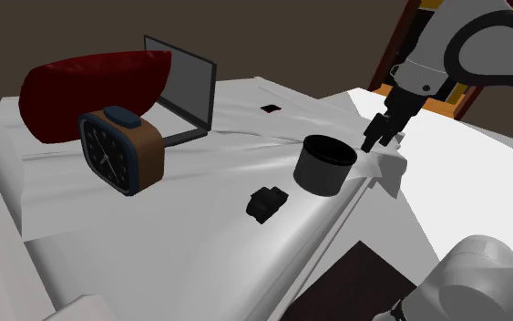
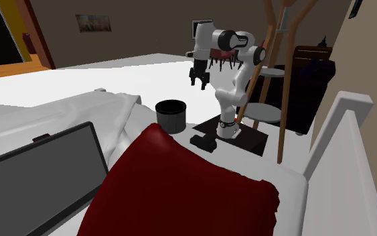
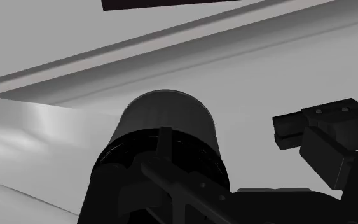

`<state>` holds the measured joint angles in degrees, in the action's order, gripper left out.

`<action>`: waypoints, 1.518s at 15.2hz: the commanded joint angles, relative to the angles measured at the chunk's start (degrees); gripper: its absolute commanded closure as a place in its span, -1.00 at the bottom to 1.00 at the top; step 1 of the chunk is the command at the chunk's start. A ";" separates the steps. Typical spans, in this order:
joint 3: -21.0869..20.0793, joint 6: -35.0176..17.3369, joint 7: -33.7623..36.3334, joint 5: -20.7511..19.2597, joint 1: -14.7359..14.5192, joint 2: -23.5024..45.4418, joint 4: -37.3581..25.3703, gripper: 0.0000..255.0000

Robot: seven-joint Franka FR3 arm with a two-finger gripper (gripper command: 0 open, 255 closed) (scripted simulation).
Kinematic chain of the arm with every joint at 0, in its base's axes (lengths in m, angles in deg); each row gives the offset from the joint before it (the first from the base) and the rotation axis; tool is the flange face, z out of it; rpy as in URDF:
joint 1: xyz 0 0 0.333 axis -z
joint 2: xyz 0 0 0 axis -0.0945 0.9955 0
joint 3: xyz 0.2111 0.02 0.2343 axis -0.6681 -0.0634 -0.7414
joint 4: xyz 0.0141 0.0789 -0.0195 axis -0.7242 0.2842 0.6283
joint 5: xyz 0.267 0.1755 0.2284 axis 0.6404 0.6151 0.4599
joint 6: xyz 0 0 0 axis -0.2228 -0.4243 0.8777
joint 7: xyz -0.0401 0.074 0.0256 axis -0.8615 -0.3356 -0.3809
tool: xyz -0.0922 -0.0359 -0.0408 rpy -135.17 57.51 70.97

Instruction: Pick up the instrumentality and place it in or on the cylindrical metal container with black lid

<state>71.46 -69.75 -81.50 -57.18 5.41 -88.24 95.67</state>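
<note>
One white-sheeted bed [image 1: 200, 237] is the surface, in a brown-walled room with a framed picture [image 2: 93, 23]. A small black device [image 1: 266, 202] lies on it, near the open black container [image 1: 324, 164], at its 8 o'clock in the shoulder view. The gripper [image 1: 375, 141] hovers at its 2 o'clock, fingers apart, empty. Marks on the alarm clock [image 1: 117, 150] are too small to read.

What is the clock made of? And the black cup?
Clock: the matte brown case looks like wood or plastic, with a dark blue rim; hard to tell. Black cup: dull dark wall with faint sheen, maybe metal or plastic.
</note>
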 commanded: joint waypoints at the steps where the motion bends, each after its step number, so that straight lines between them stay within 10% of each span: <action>1: 0.00 0.00 0.00 0.00 0.00 0.00 0.00 -1.00; 23: -14.87 -3.25 9.51 4.03 -9.33 45.37 -22.65 -1.00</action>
<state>57.26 -73.04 -72.63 -53.13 -3.34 -45.08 74.33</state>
